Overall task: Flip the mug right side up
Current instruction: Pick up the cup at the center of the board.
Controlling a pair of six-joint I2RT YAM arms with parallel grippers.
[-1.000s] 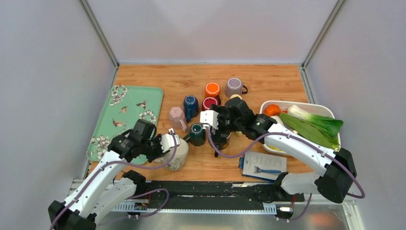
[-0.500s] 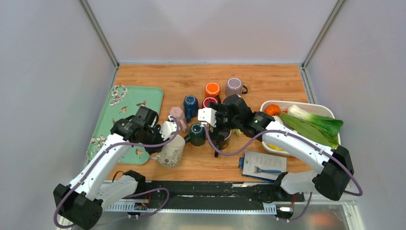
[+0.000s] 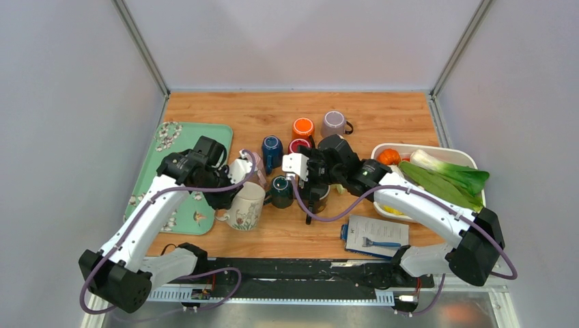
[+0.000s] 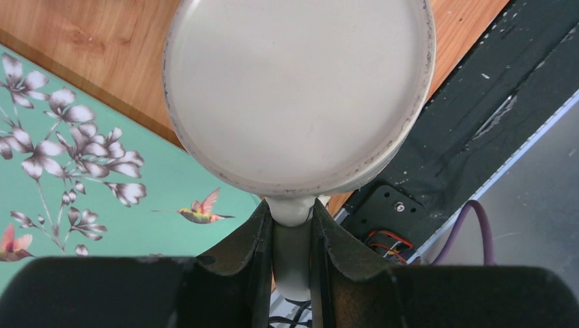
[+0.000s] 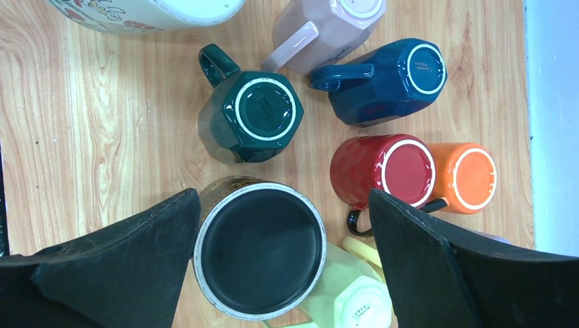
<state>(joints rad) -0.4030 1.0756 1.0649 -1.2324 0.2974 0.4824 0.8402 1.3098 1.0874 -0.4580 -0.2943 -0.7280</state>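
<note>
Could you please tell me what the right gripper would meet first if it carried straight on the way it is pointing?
Most likely the upturned base of the black mug, which the wrist view frames between the right gripper's open fingers; the gap is unclear.

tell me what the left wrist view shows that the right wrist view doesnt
Only left wrist: the left gripper shut on the handle of the cream mug, and the green tray. Only right wrist: green mug, pink mug, blue mug, red mug, orange mug, and a black mug inside the open right gripper. Both: the cream mug and the wooden table.
</note>
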